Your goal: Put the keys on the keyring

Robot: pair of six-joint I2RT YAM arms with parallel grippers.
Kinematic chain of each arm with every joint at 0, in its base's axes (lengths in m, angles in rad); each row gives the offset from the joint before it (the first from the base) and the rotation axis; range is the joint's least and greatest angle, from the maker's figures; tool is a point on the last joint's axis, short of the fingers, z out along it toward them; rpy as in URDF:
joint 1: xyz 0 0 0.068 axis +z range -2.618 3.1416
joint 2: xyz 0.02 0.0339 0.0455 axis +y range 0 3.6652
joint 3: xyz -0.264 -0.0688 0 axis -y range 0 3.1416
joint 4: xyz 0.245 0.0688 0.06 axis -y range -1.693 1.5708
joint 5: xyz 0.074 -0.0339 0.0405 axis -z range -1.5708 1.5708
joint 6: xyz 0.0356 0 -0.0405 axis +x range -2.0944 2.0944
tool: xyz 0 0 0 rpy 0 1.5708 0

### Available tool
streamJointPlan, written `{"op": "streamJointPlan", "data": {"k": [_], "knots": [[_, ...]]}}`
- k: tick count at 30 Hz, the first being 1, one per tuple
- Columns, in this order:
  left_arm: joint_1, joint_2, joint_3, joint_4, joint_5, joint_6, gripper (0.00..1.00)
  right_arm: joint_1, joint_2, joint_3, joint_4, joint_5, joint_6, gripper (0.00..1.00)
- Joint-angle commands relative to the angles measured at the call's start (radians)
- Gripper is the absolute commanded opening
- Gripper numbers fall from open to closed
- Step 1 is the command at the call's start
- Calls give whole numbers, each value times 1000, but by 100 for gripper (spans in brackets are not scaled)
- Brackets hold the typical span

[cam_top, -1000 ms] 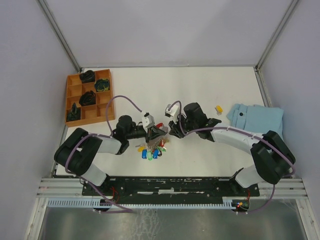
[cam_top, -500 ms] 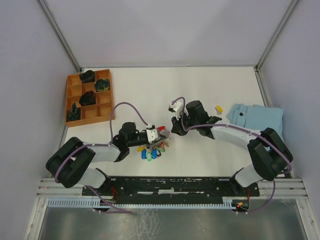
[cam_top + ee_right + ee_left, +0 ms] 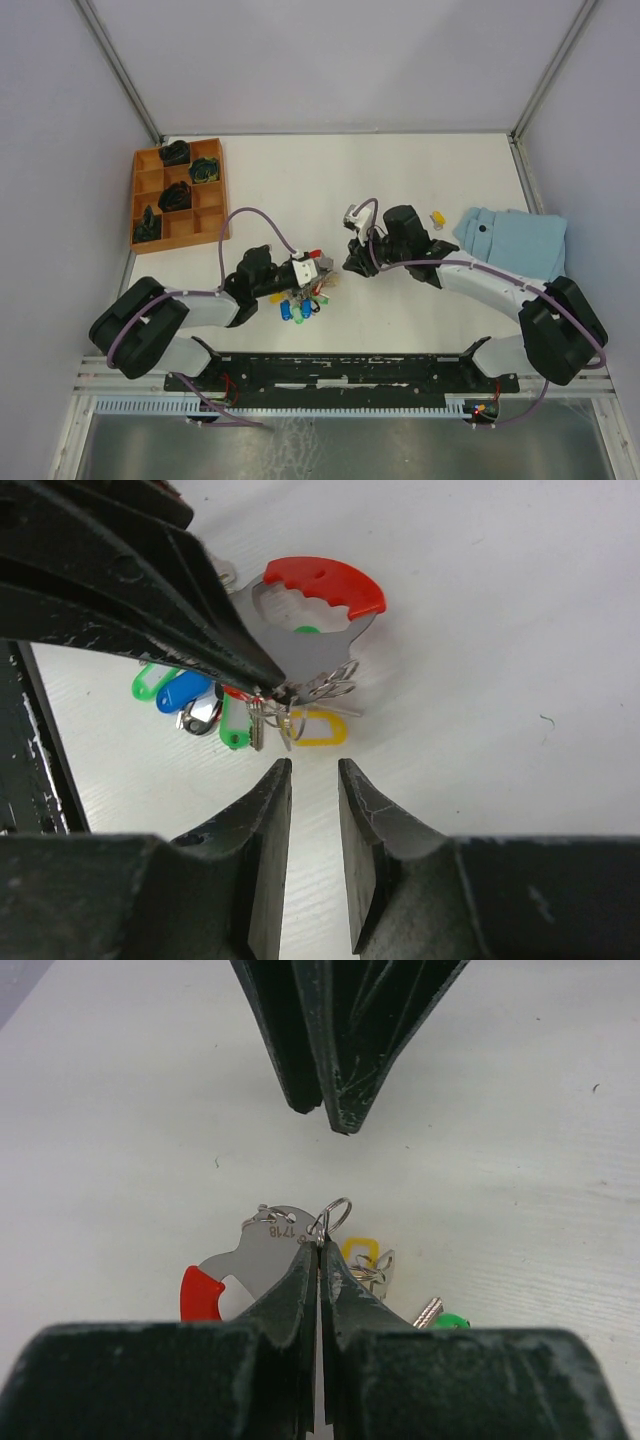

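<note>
The keyring [image 3: 312,645] is a grey metal plate with a curved red strap [image 3: 325,583] and small wire rings. My left gripper [image 3: 320,1250] is shut on one of its wire rings [image 3: 335,1212] and holds the cluster just above the table. Keys hang from it with green [image 3: 235,726], blue [image 3: 185,691] and yellow [image 3: 316,727] tags. In the top view the cluster [image 3: 300,300] sits below the left gripper [image 3: 318,270]. My right gripper [image 3: 314,768] is slightly open and empty, just short of the yellow tag; in the top view it [image 3: 352,264] faces the left gripper.
An orange compartment tray [image 3: 178,195] with dark items stands at the back left. A folded light-blue cloth [image 3: 512,238] lies at the right, with a small yellow piece [image 3: 437,217] beside it. Grey walls enclose the table.
My left gripper has turned a little but stayed almost in place, holding the key cluster low. My right arm has shifted a little to the right, away from the cluster.
</note>
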Motion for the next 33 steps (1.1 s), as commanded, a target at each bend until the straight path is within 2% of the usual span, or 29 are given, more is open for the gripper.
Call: {"op": "streamJointPlan", "data": {"k": [1, 8, 12, 17, 23, 33], "knots": [[-10, -37, -3, 60, -41, 64, 3, 13, -10, -7, 81, -108, -63, 33], [-24, -70, -20, 60, -78, 91, 3, 24, 1, 13, 43, -51, -88, 34], [-24, -51, -12, 75, -68, 65, 3, 25, 11, 45, -13, 79, -54, 35], [-24, -28, -2, 99, -93, 9, 3, 2, 21, 106, -131, 342, -15, 38], [-15, 20, 36, 92, -122, -74, 3, -116, 117, 209, -274, 519, 43, 41], [42, 72, 85, 66, -68, -212, 3, -365, 288, 317, -346, 550, 75, 41]]}}
